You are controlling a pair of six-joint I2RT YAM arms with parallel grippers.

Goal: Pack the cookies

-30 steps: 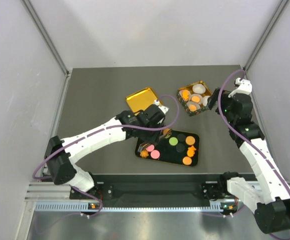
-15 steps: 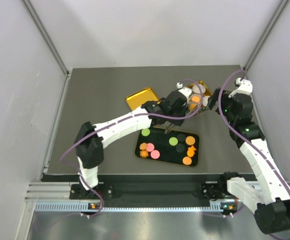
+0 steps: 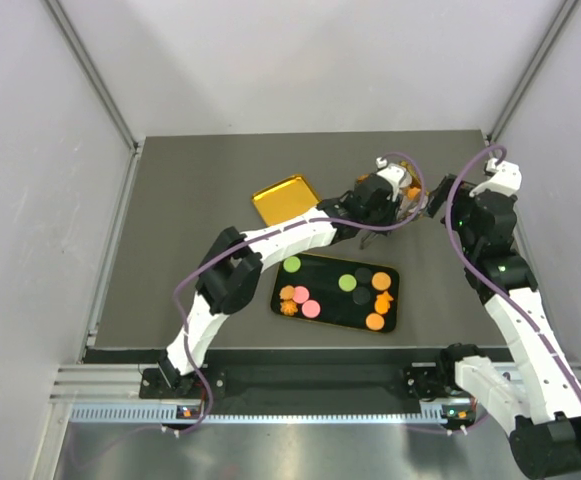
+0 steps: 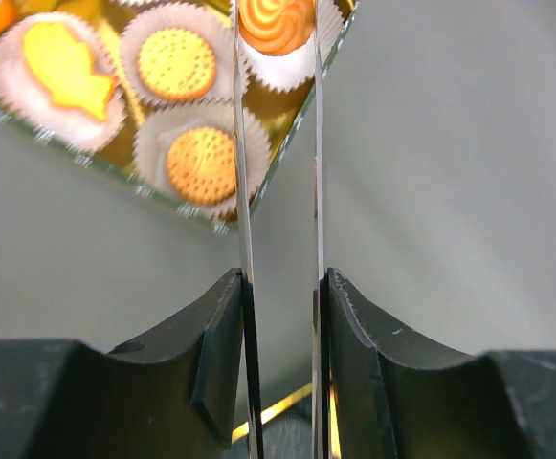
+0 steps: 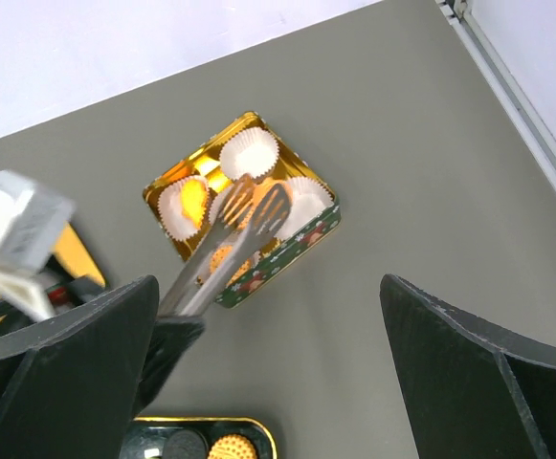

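Cookies (image 3: 311,309) sit scattered on the black tray (image 3: 338,308) at the near middle of the table (image 3: 190,200). They are orange, pink and green, plus a couple of dark rounds that are hard to make out against the tray. More of them rest in white paper cups (image 5: 249,151) inside the gold tin (image 5: 292,247), just beyond the tray's far right corner: round biscuits, a yellow fish-like shape, and a swirled one cut off by the top edge of the left wrist view. From above, that tin is partly hidden under the left arm's wrist and its purple cable (image 3: 410,185).

The left gripper (image 4: 279,287) is over the tin, clamped on a pair of tongs (image 5: 230,239), its fingers pressing the two thin blades with a gap left between them. The forked tips hang above the cups in the right wrist view. Whether they pinch anything I cannot tell: they overlap the cups there and run out of frame in the left wrist view.

The right gripper (image 5: 268,287) hovers near the tin on its right, jaws spread wide, holding nothing. A gold lid (image 3: 283,198) lies left of the tin, beyond the tray's far left corner.
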